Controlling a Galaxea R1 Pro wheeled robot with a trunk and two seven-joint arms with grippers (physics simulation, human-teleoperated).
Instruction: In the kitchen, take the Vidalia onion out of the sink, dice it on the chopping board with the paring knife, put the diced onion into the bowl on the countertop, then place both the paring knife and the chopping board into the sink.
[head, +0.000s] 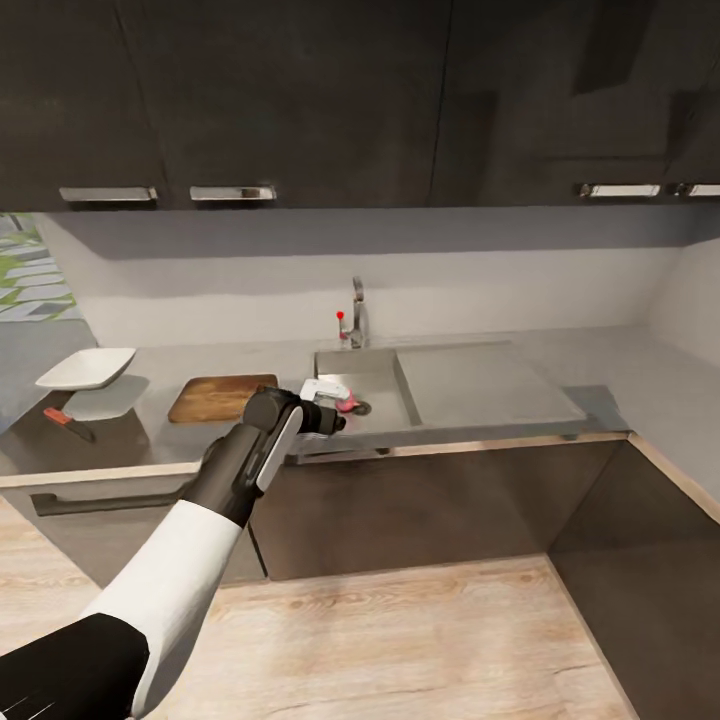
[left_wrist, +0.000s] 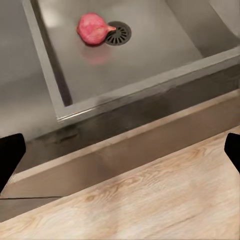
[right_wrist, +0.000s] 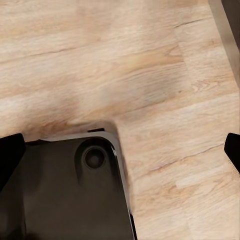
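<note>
Vidalia onion (left_wrist: 92, 29) lies in sink (left_wrist: 150, 60) beside drain. Left gripper (head: 335, 398) hovers near sink's front edge, fingers (left_wrist: 10, 157) spread, empty. Advice: descend straight over onion, close gently; round, may roll.

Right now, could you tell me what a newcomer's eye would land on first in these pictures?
Probably the Vidalia onion, a pinkish-red ball lying in the grey sink right beside the round drain. Next, the left arm stretched toward the basin, with the left gripper over the sink's front part and its fingers spread wide. On the countertop to the sink's left lie the chopping board, the white bowl and the paring knife.
</note>
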